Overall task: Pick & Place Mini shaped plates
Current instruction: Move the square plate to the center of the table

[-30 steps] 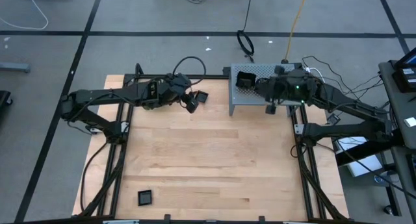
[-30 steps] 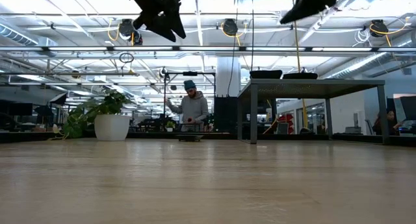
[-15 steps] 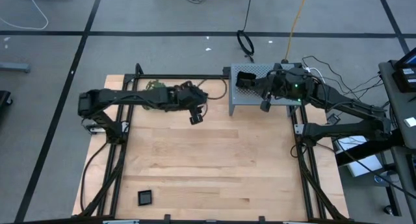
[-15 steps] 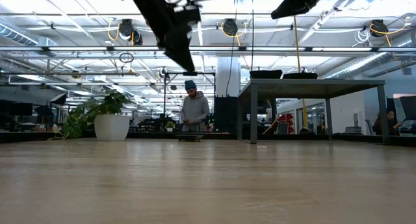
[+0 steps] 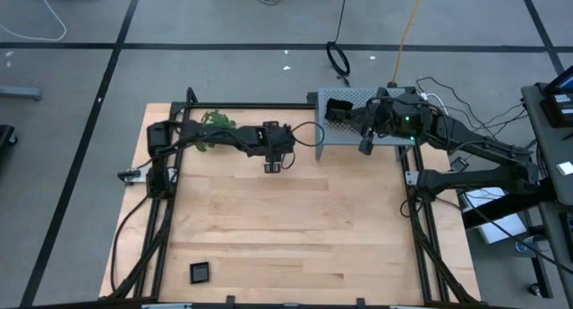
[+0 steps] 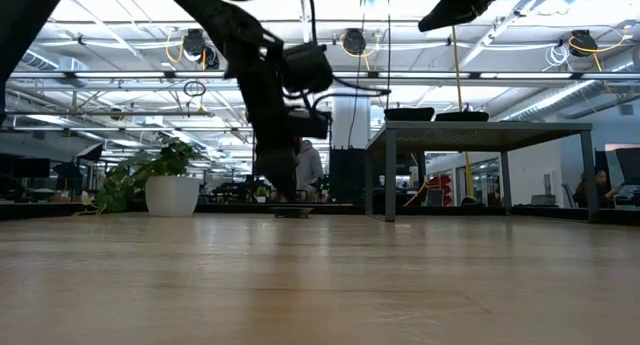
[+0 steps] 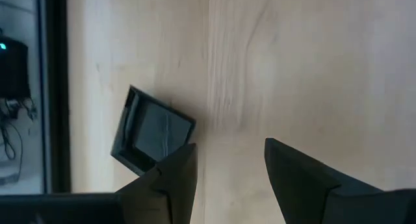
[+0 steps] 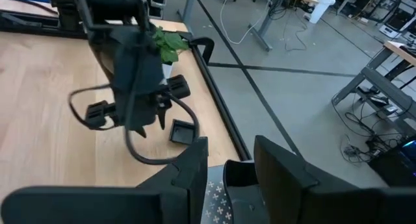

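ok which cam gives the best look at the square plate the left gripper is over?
Left wrist view: the square plate shows close up, lying flat just off the open left gripper. The right wrist view shows it small beside the left arm. In the high view the arm hides it; in the low view it's just a small dark shape under the gripper.

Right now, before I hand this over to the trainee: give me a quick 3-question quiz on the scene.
1. True or false: the left gripper is shut on a plate.
2. The right gripper hangs over: A) the grey perforated box; B) the green sprig; C) the middle of the table.
3. In the high view, in which corner of the table does the stray plate, far from both arms, lie?

Key
1. False: it is open, with nothing between its fingers.
2. A.
3. The picture's bottom-left corner.
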Controlling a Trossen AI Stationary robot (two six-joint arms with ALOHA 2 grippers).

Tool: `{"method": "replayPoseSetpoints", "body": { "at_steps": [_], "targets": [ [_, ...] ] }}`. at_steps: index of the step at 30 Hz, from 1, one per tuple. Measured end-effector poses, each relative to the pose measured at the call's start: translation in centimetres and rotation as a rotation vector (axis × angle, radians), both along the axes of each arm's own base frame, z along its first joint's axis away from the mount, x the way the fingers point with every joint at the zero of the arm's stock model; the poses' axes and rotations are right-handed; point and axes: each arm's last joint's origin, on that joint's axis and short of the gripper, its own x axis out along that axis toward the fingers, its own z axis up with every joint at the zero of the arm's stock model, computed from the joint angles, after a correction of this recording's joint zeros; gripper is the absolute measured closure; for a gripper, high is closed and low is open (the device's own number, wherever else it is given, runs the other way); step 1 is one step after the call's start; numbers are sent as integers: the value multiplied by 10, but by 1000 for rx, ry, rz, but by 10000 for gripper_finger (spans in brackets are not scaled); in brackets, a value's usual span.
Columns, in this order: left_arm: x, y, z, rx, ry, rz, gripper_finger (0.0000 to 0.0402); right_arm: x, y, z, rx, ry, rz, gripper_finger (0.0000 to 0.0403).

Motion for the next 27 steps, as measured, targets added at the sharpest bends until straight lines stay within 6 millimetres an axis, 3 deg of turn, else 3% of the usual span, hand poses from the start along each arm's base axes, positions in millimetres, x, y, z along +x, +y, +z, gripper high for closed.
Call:
{"method": "replayPoseSetpoints", "body": {
  "at_steps": [5, 12, 16, 19, 27],
  "targets": [
    [-1, 13, -13, -8, 20, 38, 218, 0, 0, -1, 4, 5, -2, 287],
    [-4, 38, -10, 1, -53, 98, 218, 0, 0, 0, 4, 4, -9, 287],
    [-7, 52, -14, -117, -105, 110, 218, 0, 0, 0, 4, 4, -9, 287],
    [-11, 54, -18, -199, -98, 107, 218, 0, 0, -1, 4, 4, -9, 287],
    [-10, 55, -24, -169, -74, 106, 218, 0, 0, 0, 4, 4, -9, 287]
  ]
}}
